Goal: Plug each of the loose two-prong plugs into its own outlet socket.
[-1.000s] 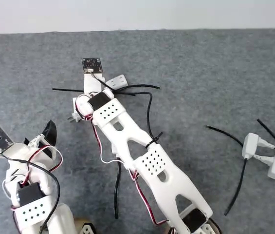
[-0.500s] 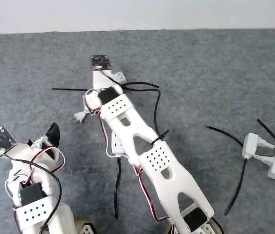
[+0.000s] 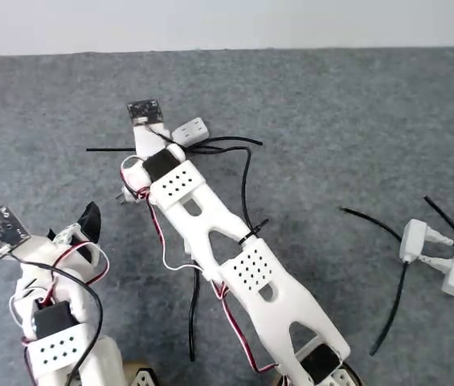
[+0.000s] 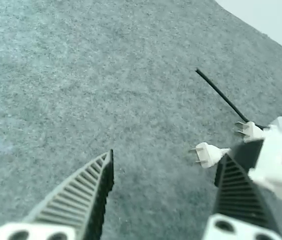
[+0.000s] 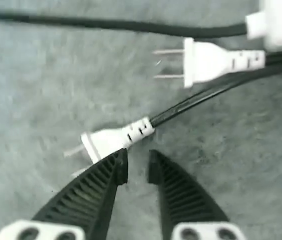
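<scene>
grey carpeted surface (image 3: 331, 104) with loose plugs near the middle.
right tool (image 5: 137, 162) parted by a narrow gap, pinching nothing, tips just beside a white two-prong plug (image 5: 113, 140) lying flat; second plug (image 5: 215, 61) near it. left tool (image 4: 166, 157) spread wide over bare carpet. outlet socket close by the plugs, upper left of the high view's centre.

White plug (image 5: 113, 140) flat, beside second plug (image 5: 215, 61).

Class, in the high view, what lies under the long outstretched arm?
Black cables run beneath the right arm; a white plug peeks out beside it. The covered cable stretches are hidden.
</scene>
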Controlling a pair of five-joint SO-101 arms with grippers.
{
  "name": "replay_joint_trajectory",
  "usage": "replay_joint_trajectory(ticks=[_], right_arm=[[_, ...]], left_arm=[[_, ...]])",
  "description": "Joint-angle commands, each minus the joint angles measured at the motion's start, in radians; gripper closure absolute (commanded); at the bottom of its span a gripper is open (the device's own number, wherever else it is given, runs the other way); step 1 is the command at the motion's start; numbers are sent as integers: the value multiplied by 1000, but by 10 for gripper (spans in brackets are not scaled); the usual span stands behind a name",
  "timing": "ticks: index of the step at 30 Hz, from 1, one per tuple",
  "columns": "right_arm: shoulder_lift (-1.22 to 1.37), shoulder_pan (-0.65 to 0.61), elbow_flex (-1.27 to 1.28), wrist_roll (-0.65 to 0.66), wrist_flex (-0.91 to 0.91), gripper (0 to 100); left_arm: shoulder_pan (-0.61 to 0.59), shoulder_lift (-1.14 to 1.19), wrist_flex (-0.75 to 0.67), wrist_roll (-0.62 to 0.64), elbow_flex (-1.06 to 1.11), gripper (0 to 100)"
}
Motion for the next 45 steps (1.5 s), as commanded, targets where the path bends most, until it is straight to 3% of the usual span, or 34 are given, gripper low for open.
replay_joint_trajectory(ticks=[1,5,15,19,21,28,30,40,45], right_arm=[[-84,1,-60,-147,-28,791],[-47,-1,-64,-172,-61,723],[47,2,-60,-107,-317,723],[79,10,-60,-83,-325,827],[81,12,-61,-72,-254,890],[28,-42,-60,157,116,914],[27,-44,-64,206,191,970],[2,-136,-146,408,418,990],[-7,-124,-169,367,429,986]], left_arm=[[8,-12,-31,-11,-12,691],[8,-12,-31,-11,-12,691],[8,-12,-31,-11,-10,691],[8,-11,-29,-11,-10,691],[8,-11,-28,-11,-10,691],[8,-8,-26,-11,-10,691],[8,-8,-26,-11,-10,691],[6,-8,-26,-11,-10,691],[6,-9,-26,-35,-10,691]])
